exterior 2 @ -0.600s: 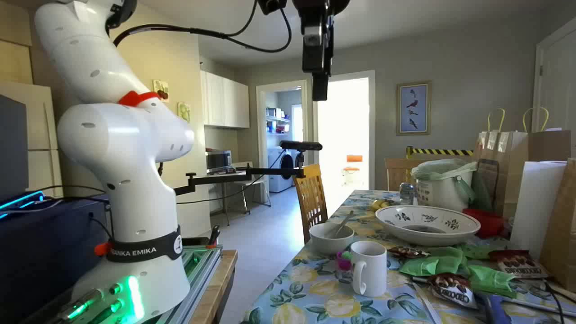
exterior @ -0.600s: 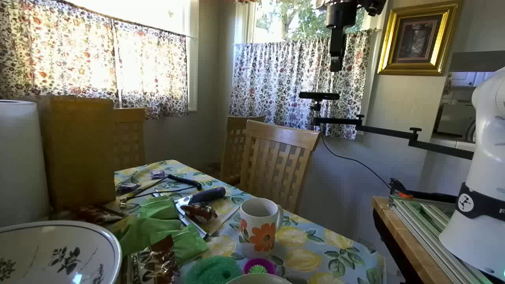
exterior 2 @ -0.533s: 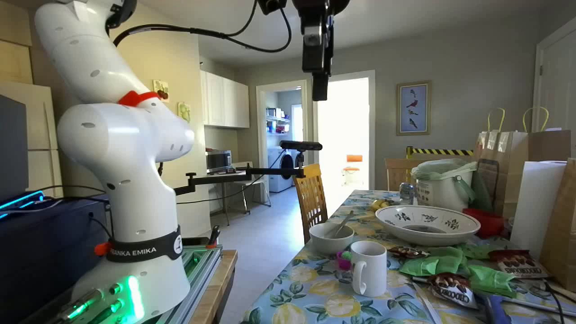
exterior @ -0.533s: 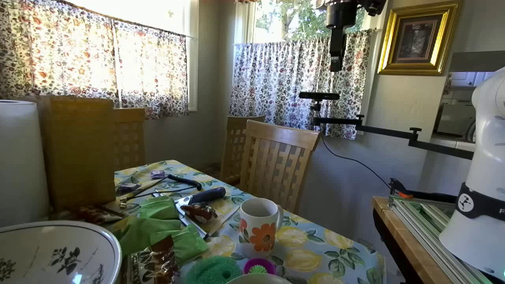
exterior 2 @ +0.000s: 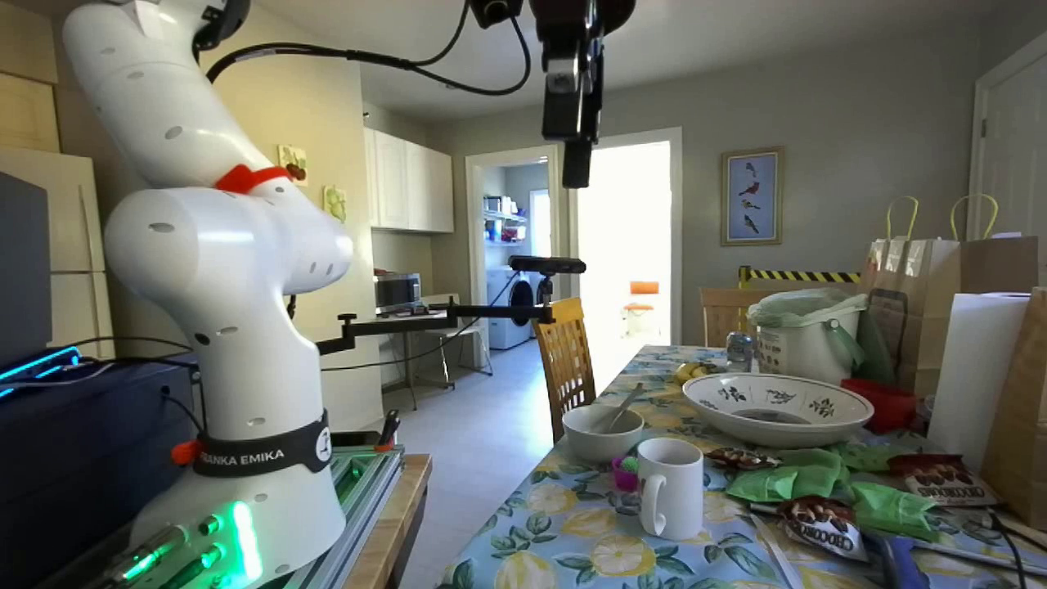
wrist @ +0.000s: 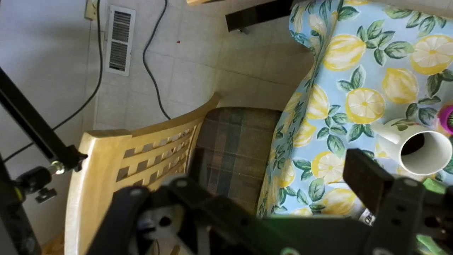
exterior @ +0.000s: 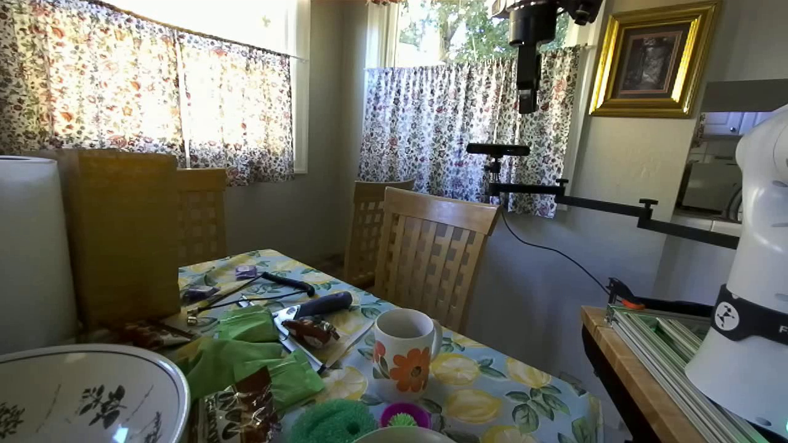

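Observation:
My gripper [wrist: 276, 165] stands open in the wrist view, its fingers wide apart with nothing between them. In both exterior views the gripper [exterior: 527, 101] hangs high in the air, well above the table, touching nothing. Under its right finger [wrist: 368, 180] lies the lemon-print tablecloth [wrist: 332, 117]; under the left is a chair seat [wrist: 233, 152]. A white mug [wrist: 393, 136] with an orange flower [exterior: 410, 369] stands upright on the cloth, to the right in the wrist view. Close beside the mug is a small purple cup [exterior 2: 625, 476] with something green in it.
A black camera bar [exterior: 603, 204] reaches out below the gripper, near a wooden chair [exterior: 440, 212]. On the table are a white bowl [exterior 2: 593, 450] with a spoon, a wide patterned bowl [exterior 2: 703, 409], green wrappers [exterior 2: 806, 474], a lidded bucket [exterior 2: 806, 348] and paper bags [exterior 2: 912, 286].
The gripper has sunk slightly and shifted a little left in an exterior view. Its jaws show no clear change, and the things on the table have not moved.

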Controlling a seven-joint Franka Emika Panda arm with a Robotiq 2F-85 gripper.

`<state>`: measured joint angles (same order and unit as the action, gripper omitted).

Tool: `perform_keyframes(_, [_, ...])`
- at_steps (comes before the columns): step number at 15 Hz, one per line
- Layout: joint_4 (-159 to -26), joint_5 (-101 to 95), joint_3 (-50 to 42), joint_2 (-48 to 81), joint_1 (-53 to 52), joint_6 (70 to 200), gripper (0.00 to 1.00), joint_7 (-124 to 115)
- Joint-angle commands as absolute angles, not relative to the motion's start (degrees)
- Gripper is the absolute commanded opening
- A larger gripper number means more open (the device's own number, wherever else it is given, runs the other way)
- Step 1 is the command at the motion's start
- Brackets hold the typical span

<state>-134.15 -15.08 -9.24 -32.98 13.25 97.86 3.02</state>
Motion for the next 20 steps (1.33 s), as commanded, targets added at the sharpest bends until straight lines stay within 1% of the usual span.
perform_keyframes(1, [-127.94,-10.35,-10.03,-23.76,11.50,92.76,1.00,0.96])
perform_keyframes(7, [-120.82,-2.73,-10.63,-7.42,11.03,88.77,1.00,-1.74])
perform_keyframes(12, [-116.24,5.93,-11.61,2.81,12.28,85.37,1.00,-1.85])
perform_keyframes(14, [-114.83,11.54,-12.31,5.41,13.13,84.62,1.00,-1.40])
perform_keyframes(15, [-114.58,11.17,-12.50,5.94,13.26,85.51,1.00,-3.02])
perform_keyframes(16, [-117.73,8.64,-11.92,3.37,12.44,87.06,1.00,-2.13])
perform_keyframes(20, [-116.18,9.71,-12.49,5.25,12.91,86.86,1.00,-2.39])
